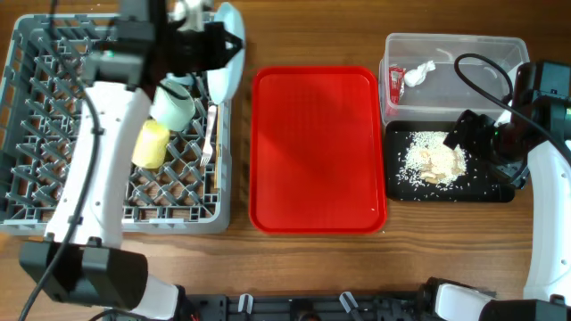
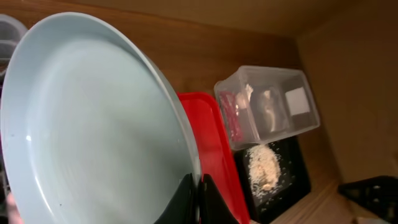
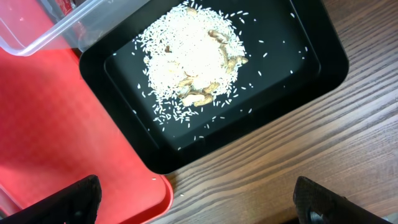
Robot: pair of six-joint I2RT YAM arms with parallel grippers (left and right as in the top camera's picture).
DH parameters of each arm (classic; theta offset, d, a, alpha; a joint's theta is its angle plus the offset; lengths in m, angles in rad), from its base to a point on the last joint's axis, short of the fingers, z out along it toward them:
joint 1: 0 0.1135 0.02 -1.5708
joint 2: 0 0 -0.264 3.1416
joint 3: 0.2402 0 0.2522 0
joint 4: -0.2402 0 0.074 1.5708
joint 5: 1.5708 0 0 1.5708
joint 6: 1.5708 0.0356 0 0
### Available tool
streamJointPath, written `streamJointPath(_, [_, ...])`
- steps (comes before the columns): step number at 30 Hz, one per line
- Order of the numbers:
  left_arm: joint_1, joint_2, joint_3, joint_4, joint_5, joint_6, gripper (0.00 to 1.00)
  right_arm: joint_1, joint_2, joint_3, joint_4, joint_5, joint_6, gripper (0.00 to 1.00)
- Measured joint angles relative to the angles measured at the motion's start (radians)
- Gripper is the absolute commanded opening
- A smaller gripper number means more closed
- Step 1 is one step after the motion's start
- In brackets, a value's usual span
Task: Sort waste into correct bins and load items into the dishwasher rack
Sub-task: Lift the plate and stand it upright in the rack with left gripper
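left jaws clamped on light-blue plate (image 2: 93, 124) rim by rack (image 1: 36, 116) edge, right jaws wide above black tray (image 3: 292, 59)

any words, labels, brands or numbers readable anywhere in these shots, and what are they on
No text can be read in any view.
red wrapper inside the clear tub: pale print marks, too small and blurred to read.
white square patch on the tub, seen from the left wrist: looks like a label, but no lettering can be made out.
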Motion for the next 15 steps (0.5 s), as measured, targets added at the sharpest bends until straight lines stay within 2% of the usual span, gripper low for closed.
streamJointPath(1, [0.042,0.000,0.000,-0.002,0.046,-0.004,0.04,0.000,0.000,0.000,0.000,0.000,0.000,1.00])
streamJointPath(6, [0.094,0.000,0.000,-0.032,0.099,-0.010,0.04,0.000,0.000,0.000,0.000,0.000,0.000,1.00])
streamJointPath(15, [0.111,0.038,0.000,-0.048,0.130,-0.011,0.04,0.000,0.000,0.000,-0.001,0.000,0.000,1.00])
